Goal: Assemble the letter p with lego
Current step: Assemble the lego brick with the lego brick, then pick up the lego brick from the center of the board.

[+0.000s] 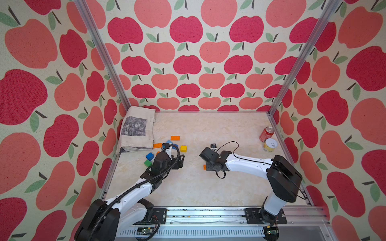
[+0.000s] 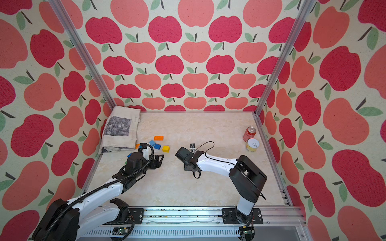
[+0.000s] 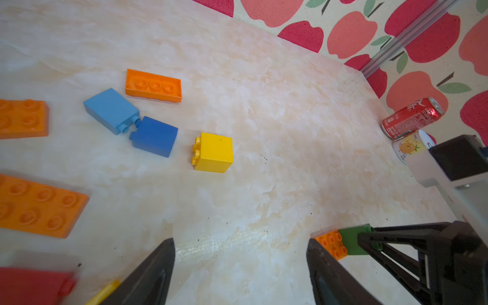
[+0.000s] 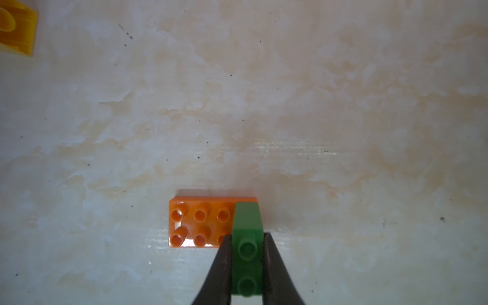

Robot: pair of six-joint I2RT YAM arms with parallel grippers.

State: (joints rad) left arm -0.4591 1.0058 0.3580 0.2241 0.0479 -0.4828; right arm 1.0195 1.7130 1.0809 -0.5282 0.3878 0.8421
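Jaws of the right arm clamp the green brick [image 4: 247,224], seated on the end of the orange plate [image 4: 190,226] on the desk [image 4: 264,105]; the plate runs toward 9 o'clock, where the left jaws gape empty.

Lying loose near folded towel [image 2: 120,129]: orange brick [image 2: 158,138], light blue brick [image 2: 151,142], blue brick [image 2: 157,146], yellow brick [image 2: 165,148]. Set well apart from towel, side by side: red can [image 2: 249,134], yellow tin [image 2: 252,145].

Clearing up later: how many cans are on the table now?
2. A red soda can near the far right edge of the table; a pale yellow can right beside it, nearer the robot. I see no others.
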